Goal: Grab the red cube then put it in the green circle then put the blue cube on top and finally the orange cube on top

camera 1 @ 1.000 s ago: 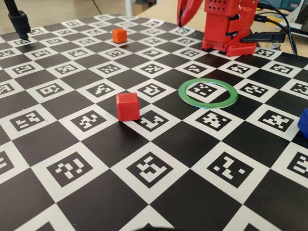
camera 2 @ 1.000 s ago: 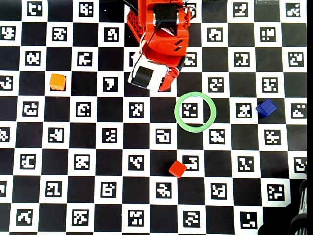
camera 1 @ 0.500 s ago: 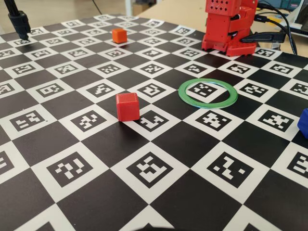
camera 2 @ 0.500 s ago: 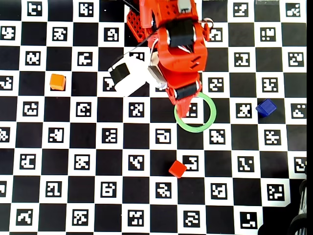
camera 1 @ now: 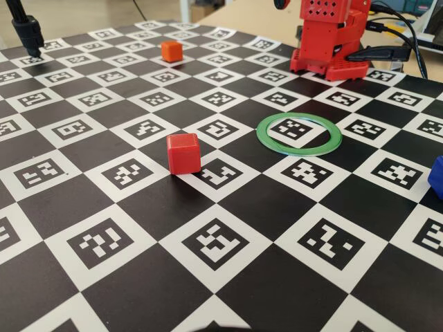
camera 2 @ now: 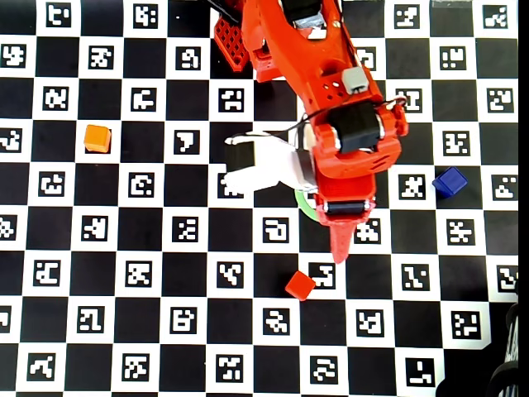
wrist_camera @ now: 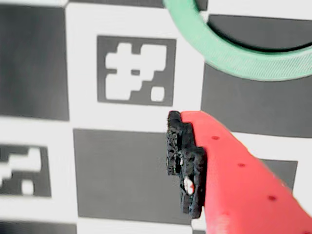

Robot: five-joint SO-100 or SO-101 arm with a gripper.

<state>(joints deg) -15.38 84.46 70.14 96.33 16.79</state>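
The red cube sits alone on the checkered board, clear of the green circle. In the overhead view the arm covers most of that circle. My gripper hangs above the board just past the ring, a short way up and right of the red cube. The wrist view shows one red finger with a black pad; nothing rests against the pad and no cube is in that view. The blue cube lies far right, the orange cube far left.
The board is a black-and-white grid of printed markers. The red arm base stands at the back edge with cables behind it. A black stand rises at the back left corner.
The arm has unfolded from its base and swung out over the green circle toward the red cube. None of the three cubes has moved.
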